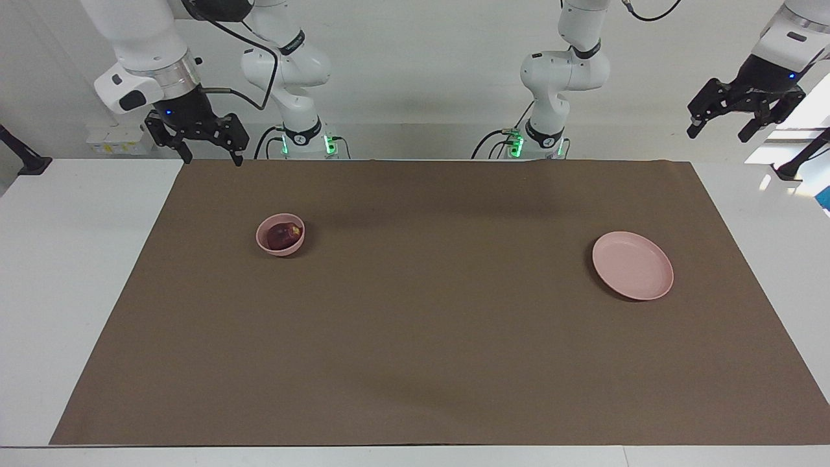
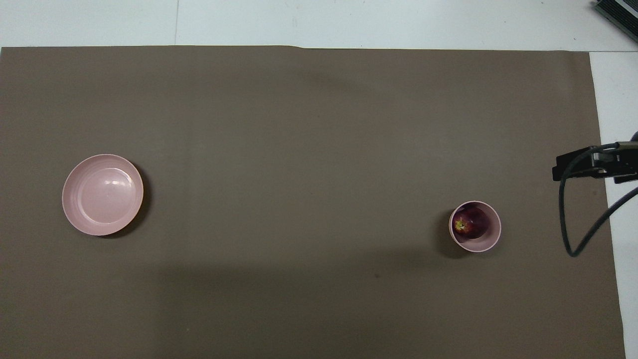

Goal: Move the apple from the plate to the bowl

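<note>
The dark red apple [image 1: 283, 235] with its yellowish patch lies inside the small deep pink bowl [image 1: 280, 250], toward the right arm's end of the table. Both also show in the overhead view: the apple [image 2: 469, 223] and the bowl [image 2: 486, 244]. The flat pink plate [image 1: 632, 266] lies bare toward the left arm's end, and the overhead view shows it too [image 2: 102, 194]. My right gripper [image 1: 211, 157] hangs open and empty over the mat's edge at the right arm's end. My left gripper [image 1: 718, 133] waits open and empty, raised off the mat's corner.
A brown mat [image 1: 421, 337] covers most of the white table [image 1: 65, 292]. Part of the right arm's wrist and a black cable [image 2: 593, 167] show at the overhead view's edge. A dark object [image 2: 618, 15] sits at the table's corner farthest from the robots.
</note>
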Tool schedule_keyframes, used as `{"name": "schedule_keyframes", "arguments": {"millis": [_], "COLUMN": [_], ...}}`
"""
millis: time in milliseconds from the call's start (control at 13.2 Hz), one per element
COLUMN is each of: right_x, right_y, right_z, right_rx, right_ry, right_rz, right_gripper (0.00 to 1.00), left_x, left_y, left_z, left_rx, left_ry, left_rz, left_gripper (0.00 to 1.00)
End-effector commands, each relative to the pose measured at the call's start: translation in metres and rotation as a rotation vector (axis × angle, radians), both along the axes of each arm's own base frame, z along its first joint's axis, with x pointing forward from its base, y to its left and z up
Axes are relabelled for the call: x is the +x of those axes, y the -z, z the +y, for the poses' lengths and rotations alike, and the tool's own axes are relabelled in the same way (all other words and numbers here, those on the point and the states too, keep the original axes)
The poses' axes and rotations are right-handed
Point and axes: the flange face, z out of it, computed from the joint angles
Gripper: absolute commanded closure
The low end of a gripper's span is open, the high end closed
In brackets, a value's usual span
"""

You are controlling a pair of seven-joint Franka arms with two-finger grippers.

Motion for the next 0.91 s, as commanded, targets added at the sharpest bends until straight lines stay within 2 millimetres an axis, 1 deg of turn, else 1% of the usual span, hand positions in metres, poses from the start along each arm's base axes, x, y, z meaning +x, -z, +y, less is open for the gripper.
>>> {"name": "schedule_keyframes", "arguments": {"millis": [0, 75, 302, 377, 528, 604, 830], "right_x": [0.003, 0.002, 0.002, 0.002, 0.002, 0.002, 0.002], "right_y": [-0.005, -0.002, -0.001, -0.002, -0.003, -0.001, -0.001], "right_z": [0.003, 0.002, 0.003, 0.004, 0.004, 0.004, 0.005], "right_rx": [0.031, 0.027, 0.028, 0.024, 0.024, 0.024, 0.024], "right_ry": [0.018, 0.017, 0.005, 0.002, 0.002, 0.003, 0.0], "right_rz": [-0.008, -0.007, -0.005, -0.013, -0.019, -0.013, -0.013], "right_gripper": [0.0, 0.0, 0.0, 0.0, 0.0, 0.0, 0.0], "left_x": [0.001, 0.002, 0.008, 0.008, 0.006, -0.006, -0.006], "left_y": [-0.002, -0.002, -0.004, -0.004, -0.006, -0.011, -0.01], "left_z": [-0.005, -0.012, -0.024, -0.026, -0.037, -0.034, -0.032], "left_rx": [0.007, 0.008, 0.008, 0.007, 0.012, 0.003, 0.004], "left_ry": [0.02, 0.035, 0.051, 0.053, 0.074, 0.07, 0.067], "left_rz": [-0.007, -0.008, -0.042, -0.042, -0.036, -0.021, -0.017], "left_gripper": [0.0, 0.0, 0.0, 0.0, 0.0, 0.0, 0.0]}}
